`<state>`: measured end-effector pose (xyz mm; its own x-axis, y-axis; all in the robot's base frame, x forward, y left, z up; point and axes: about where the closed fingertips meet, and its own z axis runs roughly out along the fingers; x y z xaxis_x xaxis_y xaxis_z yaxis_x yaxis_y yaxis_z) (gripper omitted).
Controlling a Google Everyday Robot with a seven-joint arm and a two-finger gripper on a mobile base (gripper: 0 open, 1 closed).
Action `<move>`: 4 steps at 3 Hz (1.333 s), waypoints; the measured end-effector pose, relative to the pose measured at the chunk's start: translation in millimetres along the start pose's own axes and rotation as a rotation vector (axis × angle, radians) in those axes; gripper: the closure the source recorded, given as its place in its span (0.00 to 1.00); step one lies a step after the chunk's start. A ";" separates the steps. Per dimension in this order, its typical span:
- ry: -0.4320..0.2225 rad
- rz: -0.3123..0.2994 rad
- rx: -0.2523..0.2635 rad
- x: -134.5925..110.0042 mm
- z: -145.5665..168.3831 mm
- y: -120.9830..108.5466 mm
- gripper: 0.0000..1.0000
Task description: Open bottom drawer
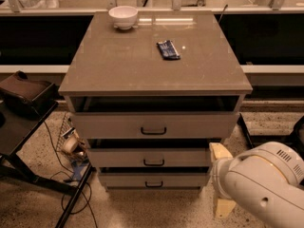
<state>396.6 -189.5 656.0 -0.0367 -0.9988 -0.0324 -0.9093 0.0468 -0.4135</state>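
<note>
Nearest me, bottom right: the white arm (266, 189), with the pincer (219, 179) at its left end, low and just off the right front corner of the table (123, 65). Its two pale tips show well apart, one high and one low, so I read it as open. It grips nothing and touches nothing I can see. The upper tip sits close to the drawer stack's right edge, but I can't tell if there's contact. The bottom drawer (128, 180) is the lowest and slimmest front of three, down by the floor and directly left of the pincer at about its level. Its small black handle (153, 184) is centred on the front, long axis running left-right. My judgement: the drawer is not pulled out yet, and the pincer must travel left to mid-front and bracket that bar across its short side before drawing toward me. There's only one arm, so no choice of side. Above it are the middle drawer (118, 158) and then the top drawer (109, 126), both taller with similar handles, so there's a risk of grabbing the wrong one. Further back on the table top lie a blue packet (168, 49) and, at the far edge, a white bowl (123, 17).
</note>
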 end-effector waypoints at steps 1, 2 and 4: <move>-0.008 -0.064 -0.011 -15.0 19.8 5.1 0.00; -0.003 -0.128 -0.079 -37.6 68.3 26.3 0.00; -0.029 -0.120 -0.219 -77.2 198.1 68.8 0.00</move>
<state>419.0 -106.4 449.8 0.0855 -0.9961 -0.0225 -0.9748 -0.0790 -0.2086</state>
